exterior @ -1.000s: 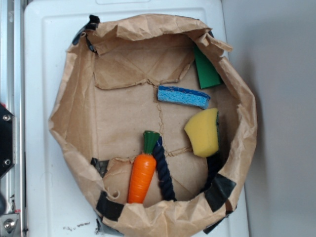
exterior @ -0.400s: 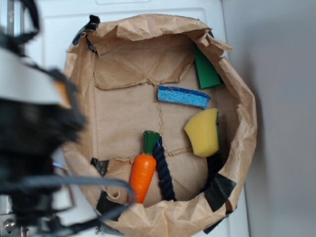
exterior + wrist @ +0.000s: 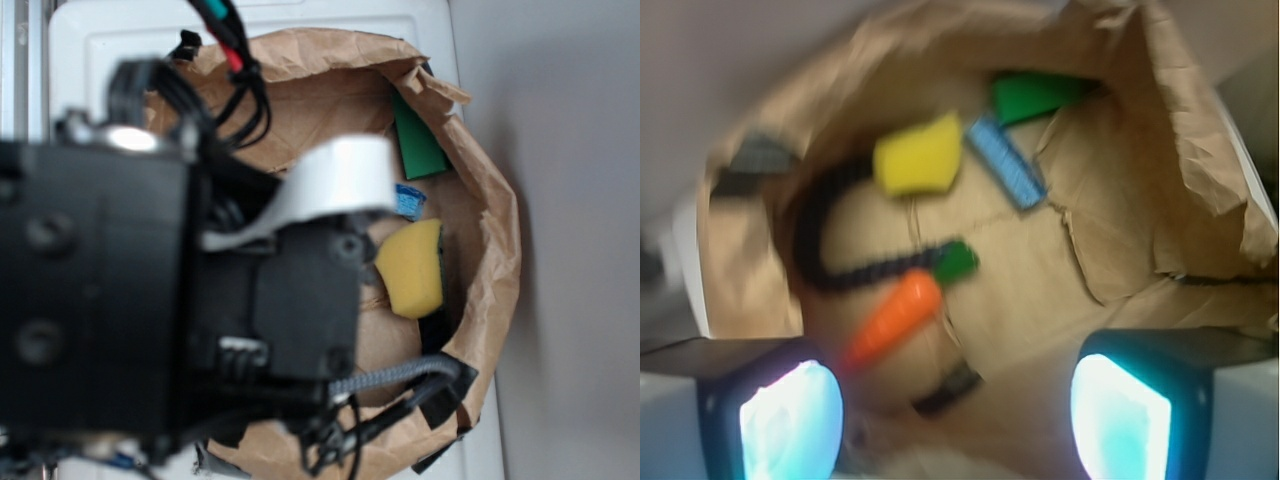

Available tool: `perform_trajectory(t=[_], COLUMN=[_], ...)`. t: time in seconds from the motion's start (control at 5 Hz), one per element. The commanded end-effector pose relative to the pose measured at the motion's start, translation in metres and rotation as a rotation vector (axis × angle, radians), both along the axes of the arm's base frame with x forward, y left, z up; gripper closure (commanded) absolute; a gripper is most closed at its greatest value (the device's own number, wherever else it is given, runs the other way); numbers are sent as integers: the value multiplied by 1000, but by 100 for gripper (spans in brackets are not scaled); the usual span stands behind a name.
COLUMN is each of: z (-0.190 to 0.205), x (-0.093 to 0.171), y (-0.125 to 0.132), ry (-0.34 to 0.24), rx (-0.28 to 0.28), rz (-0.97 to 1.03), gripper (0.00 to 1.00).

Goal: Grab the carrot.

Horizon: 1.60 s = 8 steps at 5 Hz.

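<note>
Wrist view, nearest first: gripper (image 3: 955, 410) w/ both glowing fingertips (image 3: 790, 420) at the bottom edge, spread wide apart, nothing between them. Just past the gap, a small dark strip lies on the paper floor, can't tell what it is. Next up, the carrot (image 3: 890, 318), lying flat on the floor of the brown paper bag (image 3: 1200, 150), slanted, thin end toward the left fingertip, green stem top (image 3: 956, 262) pointing up and away. Right along it runs the dark rope (image 3: 835, 262), touching or nearly so at the stem end, then curling off left. Further back: yellow sponge (image 3: 918, 155), blue sponge (image 3: 1006, 162) beside it, green card (image 3: 1032, 95) against the far wall. Picture's blurry, so edges are approx.

Exterior view: arm (image 3: 180, 320) fills most of the frame and hides the carrot; only the yellow sponge (image 3: 410, 268), a sliver of blue and the card (image 3: 415, 140) show, bag sitting on a white surface (image 3: 100, 60).

Judgement on the step: approach not finished, gripper looks high above the bag floor. To do it well, centre over the fat orange body, not the stem, turn the wrist so the jaws close across the carrot's width, and come down on the side away from the rope so it isn't pinched too. Mind the bag rim on descent.
</note>
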<state>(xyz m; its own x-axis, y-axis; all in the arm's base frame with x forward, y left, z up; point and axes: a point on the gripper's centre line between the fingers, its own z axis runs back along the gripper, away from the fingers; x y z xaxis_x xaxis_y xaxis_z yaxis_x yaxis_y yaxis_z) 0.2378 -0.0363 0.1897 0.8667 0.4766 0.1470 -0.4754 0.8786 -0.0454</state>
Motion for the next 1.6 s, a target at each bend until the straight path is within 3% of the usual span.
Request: perform_trajectory(t=[0.0,0.4,0.6,0.8,1.0,1.2,1.4], z=[1,1,-33,-58,-83,-109,-125], x=[-1,-1,13,24,35,30,18], y=[12,12,26,35,33,13,-11], ry=[-93,-93,-92,-136,-85,-20,4], rx=[-6,-6,10,40,27,4,15], rz=[226,226,270,300,283,249,246], gripper=[0,0,0,0,0,0,0])
